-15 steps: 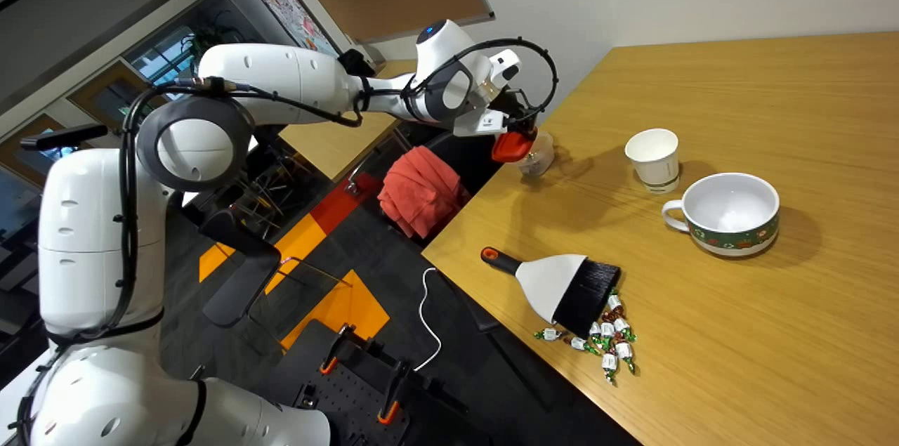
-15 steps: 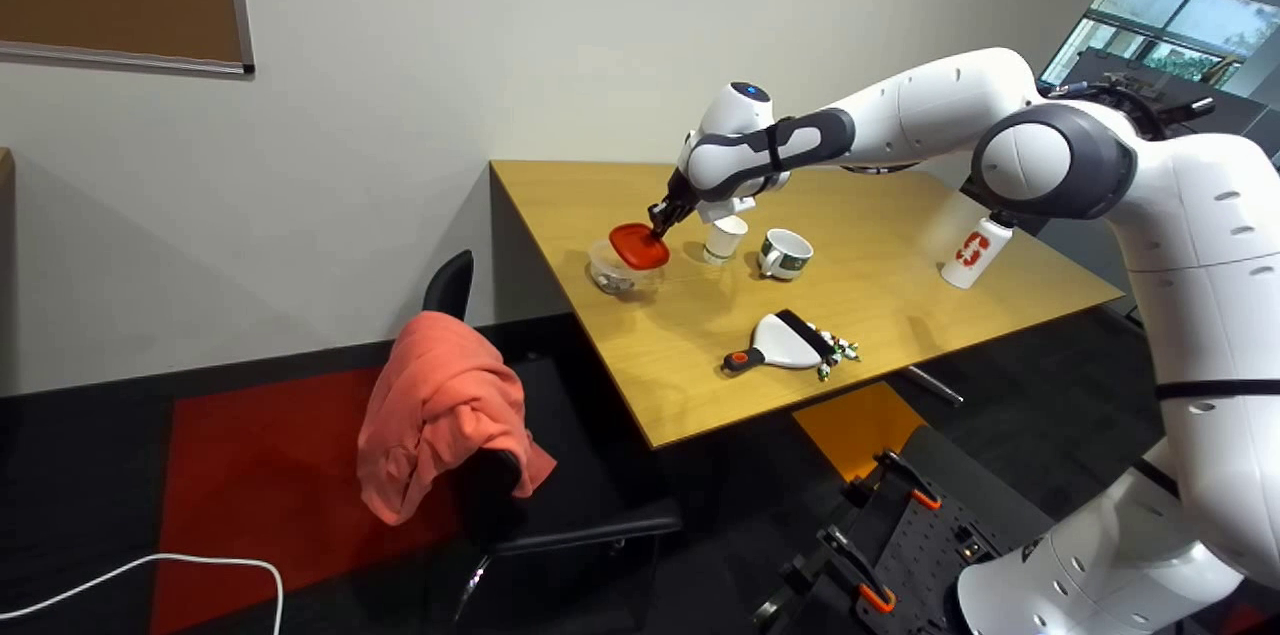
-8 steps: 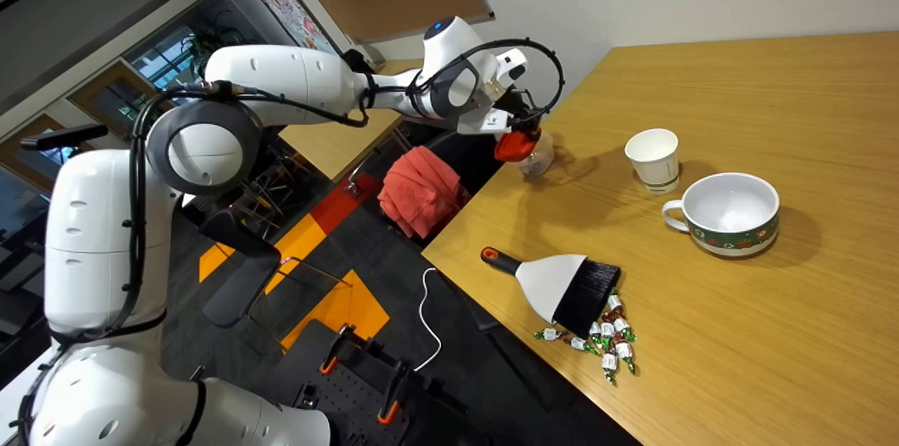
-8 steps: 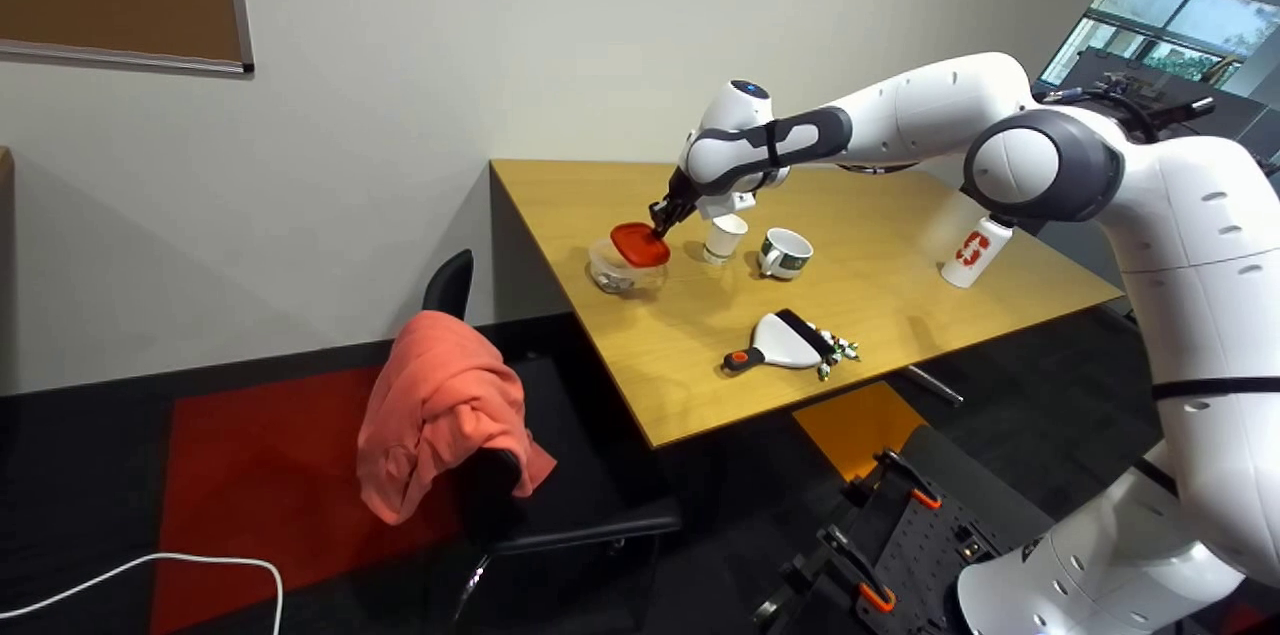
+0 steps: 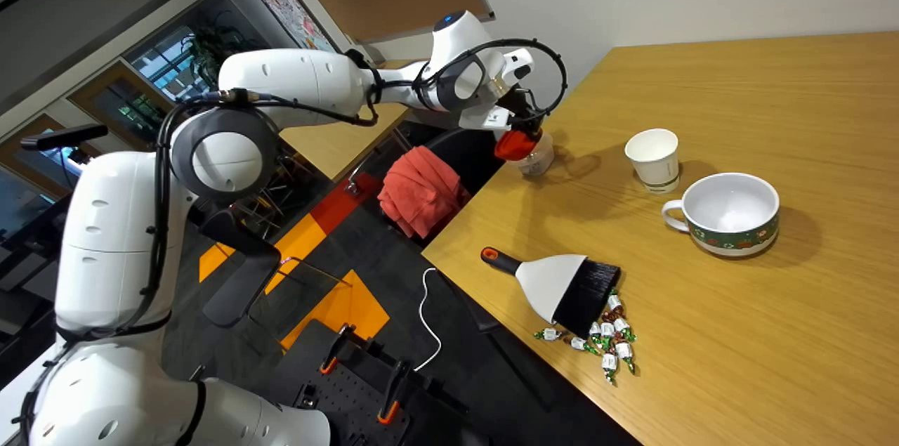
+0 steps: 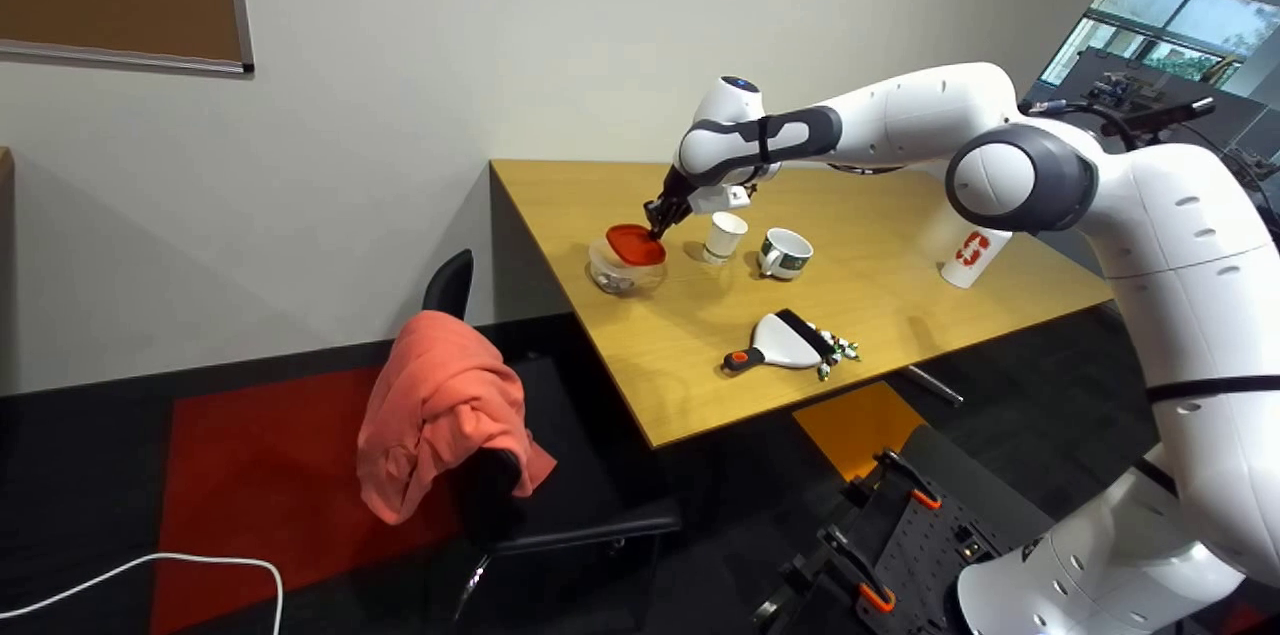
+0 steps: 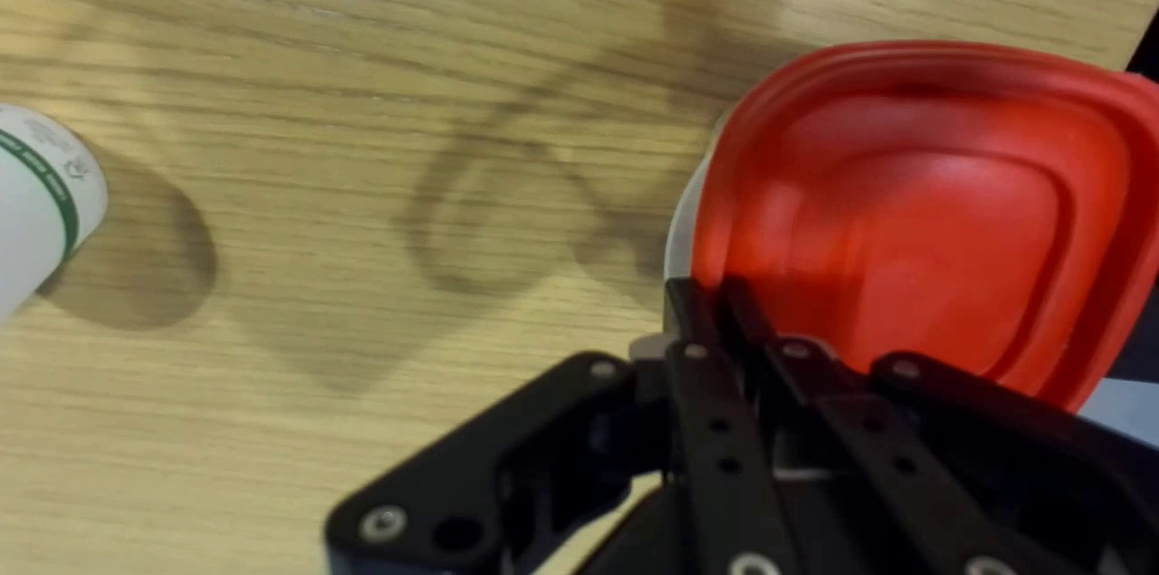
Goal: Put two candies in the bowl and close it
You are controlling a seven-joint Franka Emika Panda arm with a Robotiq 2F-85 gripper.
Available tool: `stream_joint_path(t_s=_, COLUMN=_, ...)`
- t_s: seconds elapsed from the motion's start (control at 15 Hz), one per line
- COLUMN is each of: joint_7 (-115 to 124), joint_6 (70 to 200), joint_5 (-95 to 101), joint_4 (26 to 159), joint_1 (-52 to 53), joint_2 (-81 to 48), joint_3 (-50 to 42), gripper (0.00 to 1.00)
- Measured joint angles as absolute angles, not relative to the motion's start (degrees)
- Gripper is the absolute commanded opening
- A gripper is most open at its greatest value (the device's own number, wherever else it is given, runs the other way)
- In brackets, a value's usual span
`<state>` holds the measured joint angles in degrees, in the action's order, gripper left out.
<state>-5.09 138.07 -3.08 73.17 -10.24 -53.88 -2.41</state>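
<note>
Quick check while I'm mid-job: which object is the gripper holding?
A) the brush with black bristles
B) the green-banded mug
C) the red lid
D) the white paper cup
C: the wrist view shows the gripper pinching the edge of the red lid between its fingertips.

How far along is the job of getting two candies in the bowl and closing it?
Apparently done: what look like candies lie inside the clear bowl, though their number can't be told. In hand: the end effector grips the red lid, tilted over the bowl. Left: closing the bowl, as the lid is not seated.
</note>
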Motion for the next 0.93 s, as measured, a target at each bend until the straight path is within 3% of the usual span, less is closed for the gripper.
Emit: stream_joint_path(t_s=0.93, joint_7=-2.9, joint_6=137.6, joint_5=-3.1, joint_4=61.6, joint_1=-10.0, joint_2=-63.0, joint_3=-2.4, gripper=0.02)
